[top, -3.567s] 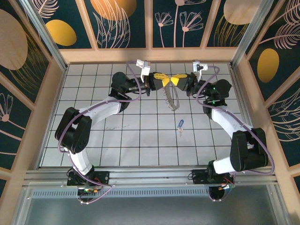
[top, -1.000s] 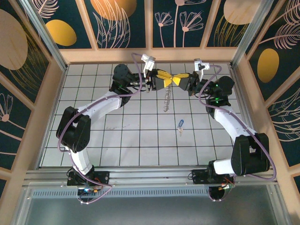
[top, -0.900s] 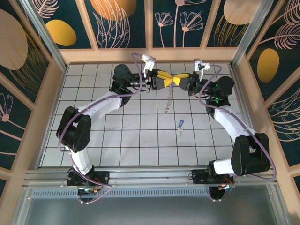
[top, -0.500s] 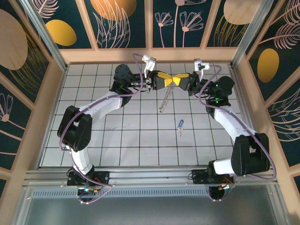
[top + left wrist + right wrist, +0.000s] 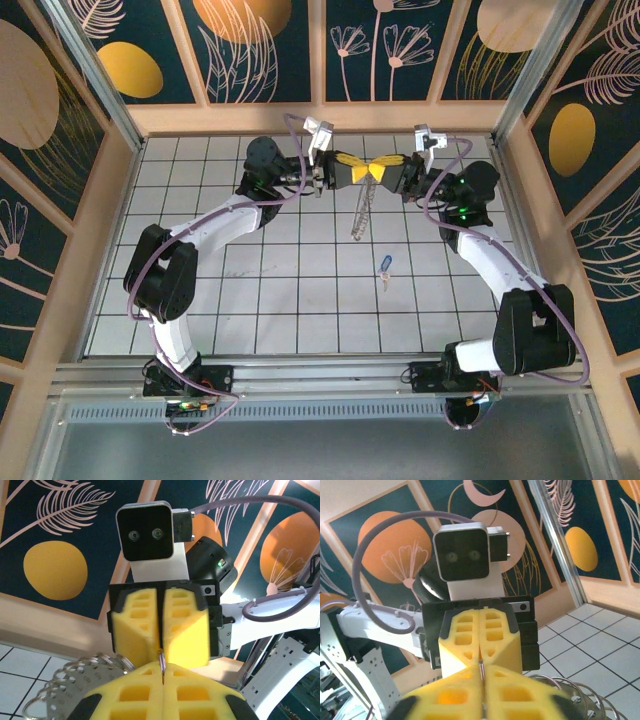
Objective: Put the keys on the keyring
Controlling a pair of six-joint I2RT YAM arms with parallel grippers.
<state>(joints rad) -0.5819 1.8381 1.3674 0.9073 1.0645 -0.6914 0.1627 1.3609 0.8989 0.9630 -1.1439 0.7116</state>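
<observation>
Keyring [image 5: 361,212] dangles over far table [image 5: 200,300]; key [image 5: 385,265] lies apart, nearer, right. Left fingers [image 5: 350,163], right fingers [image 5: 386,170] tip-to-tip, left clamped on its top, right opening to let go.

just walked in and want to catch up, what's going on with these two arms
The left gripper and the right gripper meet tip to tip over the far side of the table, the right opening to let go, the left pinched shut on the keyring, whose chain hangs down below them. The blue-headed key lies loose on the table nearer the arms, apart from the chain, not yet threaded on.
</observation>
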